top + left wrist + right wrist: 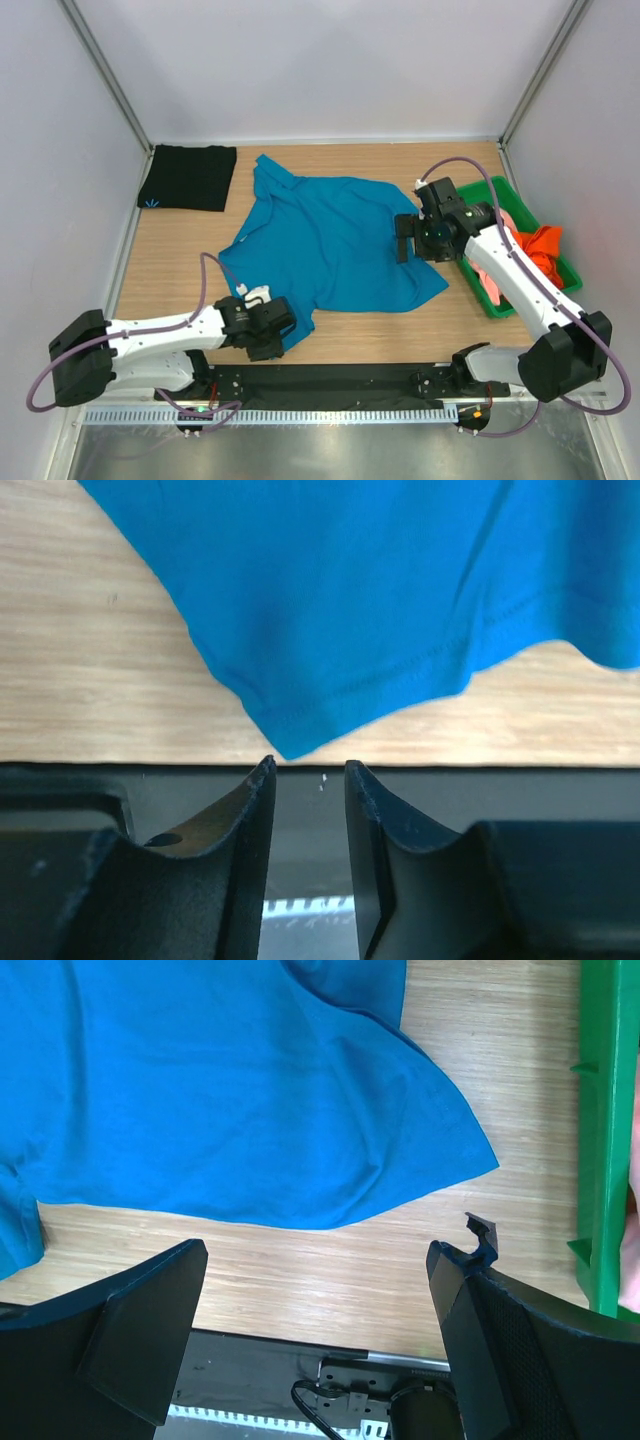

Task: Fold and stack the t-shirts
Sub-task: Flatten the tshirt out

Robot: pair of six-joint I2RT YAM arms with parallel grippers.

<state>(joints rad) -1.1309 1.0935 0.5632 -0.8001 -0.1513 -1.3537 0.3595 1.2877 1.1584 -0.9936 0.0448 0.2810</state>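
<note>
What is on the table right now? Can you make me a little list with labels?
middle: teal-blue t-shirt, spread out, unfolded
far left corner: black t-shirt, folded
right side: green tray holding orange t-shirt and pink t-shirt
left gripper: open, empty, at the teal-blue t-shirt's near corner
right gripper: wide open, empty, by its right edge

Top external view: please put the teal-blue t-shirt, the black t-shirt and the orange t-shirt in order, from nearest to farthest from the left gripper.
Measured from the left gripper:
1. teal-blue t-shirt: mid-table, its near corner right beside the fingers.
2. black t-shirt: folded at the far left corner.
3. orange t-shirt: in the green tray at the right edge.
</note>
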